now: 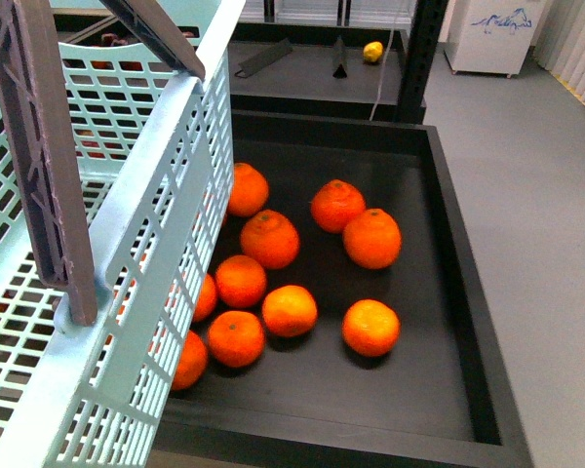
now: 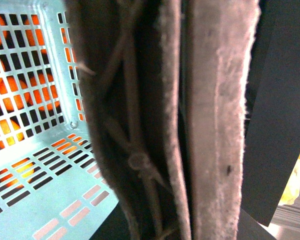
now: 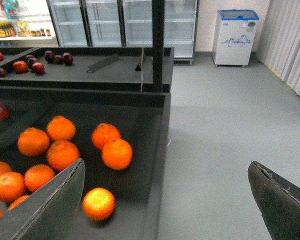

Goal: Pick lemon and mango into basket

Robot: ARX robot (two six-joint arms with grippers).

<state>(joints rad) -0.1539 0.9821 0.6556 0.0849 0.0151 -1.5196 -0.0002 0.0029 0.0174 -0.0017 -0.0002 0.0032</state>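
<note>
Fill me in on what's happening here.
The teal basket is at the left of a black tray of tangerines. The right tool hangs open and empty by that tray. The basket's handle fills the left wrist view; the left tool's grip can't be judged. A yellow fruit, perhaps the lemon, lies on the far shelf.

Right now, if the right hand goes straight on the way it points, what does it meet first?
The open right hand aims at the black tray's rim; it would probably meet that, or the grey floor beside it. Depth is unclear.
</note>
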